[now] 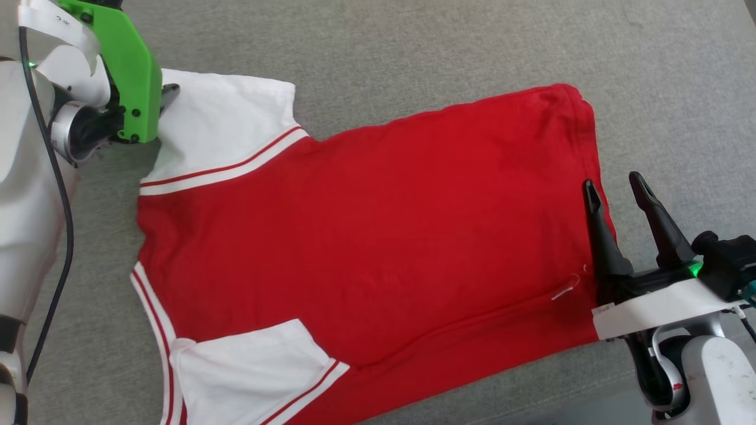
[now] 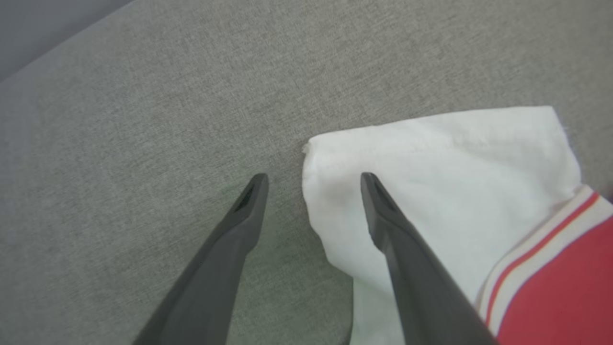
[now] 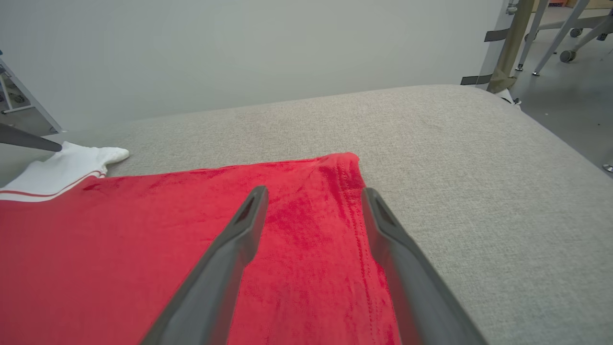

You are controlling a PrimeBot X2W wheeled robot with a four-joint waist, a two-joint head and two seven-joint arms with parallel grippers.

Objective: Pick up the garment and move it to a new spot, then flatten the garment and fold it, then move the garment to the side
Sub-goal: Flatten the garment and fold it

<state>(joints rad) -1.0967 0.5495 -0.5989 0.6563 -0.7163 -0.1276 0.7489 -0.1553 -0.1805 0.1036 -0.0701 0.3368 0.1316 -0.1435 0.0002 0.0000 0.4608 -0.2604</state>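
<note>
Dark-fingered left gripper [image 2: 313, 179] spread open, astride the edge of the white sleeve of the shirt [image 1: 366, 224]. Right gripper [image 1: 615, 186] likewise open and holding nothing, straddling the red hem at the opposite end. Shirt spread flat on a grey woven tabletop [image 1: 413, 47]. Beyond, a pale wall [image 3: 239, 48], frame legs [image 3: 513, 48], grey floor [image 3: 574, 120].

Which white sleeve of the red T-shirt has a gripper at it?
The far white fabric sleeve, at the head view's upper left: the open left gripper straddles its corner. The near sleeve lies away from both.
</note>
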